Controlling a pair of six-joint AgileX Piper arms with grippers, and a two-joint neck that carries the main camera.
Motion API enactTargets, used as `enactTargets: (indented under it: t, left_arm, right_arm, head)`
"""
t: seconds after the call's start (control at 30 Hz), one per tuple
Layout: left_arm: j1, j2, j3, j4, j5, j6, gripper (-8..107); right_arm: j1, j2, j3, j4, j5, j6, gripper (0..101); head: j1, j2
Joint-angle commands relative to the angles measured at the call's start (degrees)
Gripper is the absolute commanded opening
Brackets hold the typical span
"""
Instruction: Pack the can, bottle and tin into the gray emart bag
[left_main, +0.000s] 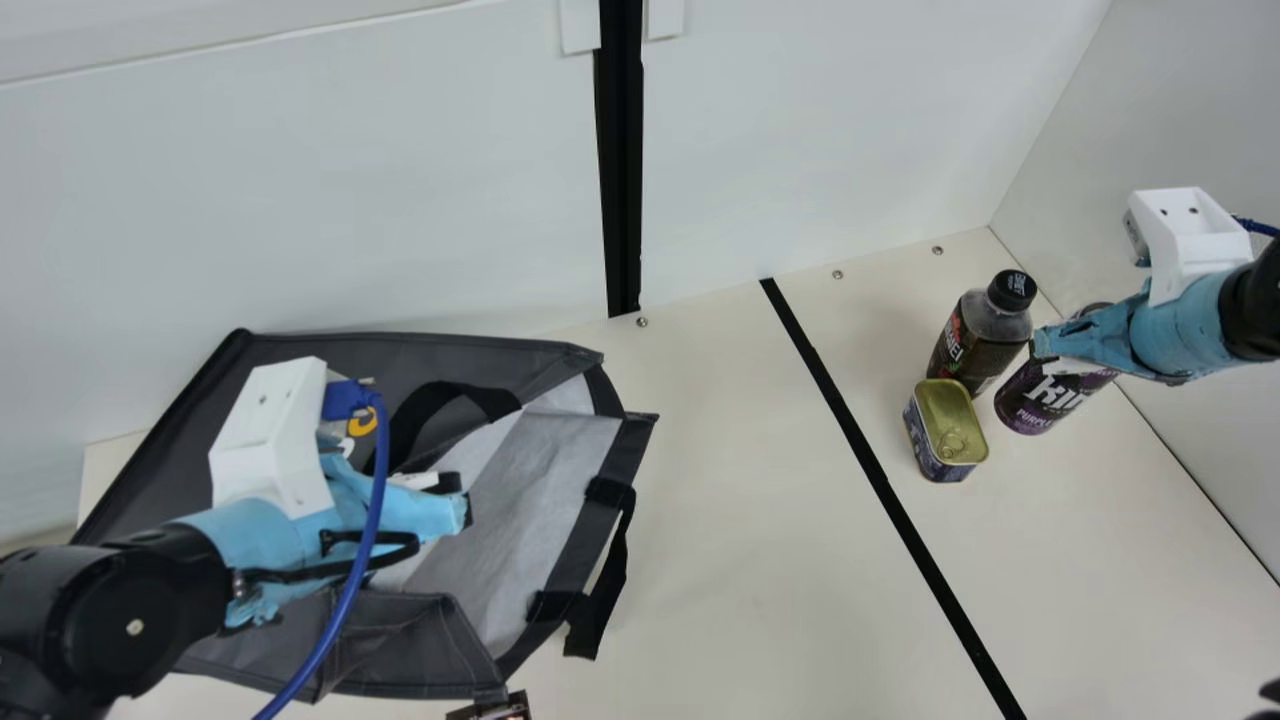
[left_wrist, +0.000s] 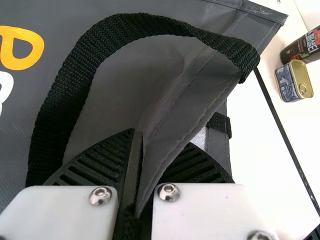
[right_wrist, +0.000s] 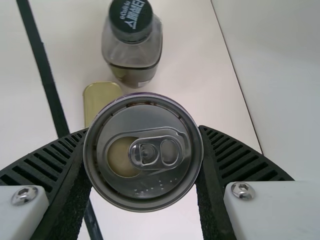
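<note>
The left jaws (left_wrist: 160, 141) pinch the edge of the gray emart bag (left_main: 530, 500), likely keeping its mouth spread for loading. The right jaws (right_wrist: 143, 130) grip the can (right_wrist: 145, 121) by its sides, probably for lifting; the bottle (left_main: 975, 340) and tin (left_main: 946, 428) stand nearby on the desk (left_main: 720, 500).

Bag (left_main: 500, 355): middle hidden behind left tool (left_main: 462, 512) and arm, main view; cut off, left wrist view.
Left tool: one finger partly hidden behind bag fabric.
Can (left_main: 1040, 400): upper part partly hidden behind right tool (left_main: 1042, 343).
Tin (right_wrist: 99, 97): partly hidden behind can, right wrist view.
Bottle (left_wrist: 305, 47): cut off, left wrist view.
Dark item (left_main: 498, 711): cut off, main view; unidentifiable.
</note>
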Motion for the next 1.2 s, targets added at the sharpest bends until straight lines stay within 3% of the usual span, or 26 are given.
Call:
enactTargets:
  t: [0.0, 0.57, 1.17]
  left_arm:
    - [0.00, 0.00, 0.00, 0.00, 0.00, 0.00, 10]
    - [0.00, 0.00, 0.00, 0.00, 0.00, 0.00, 10]
    - [0.00, 0.00, 0.00, 0.00, 0.00, 0.00, 10]
  right_arm:
    - [0.26, -2.09, 1.08, -0.09, 0.25, 0.15, 0]
    - [7.87, -15.56, 9.99, -1.52, 3.19, 3.17, 0]
    - [20.76, -19.69, 11.24, -5.50, 5.42, 8.91, 0]
  head:
    - [-1.30, -0.05]
    - [-1.30, -0.05]
    - [-1.30, -0.05]
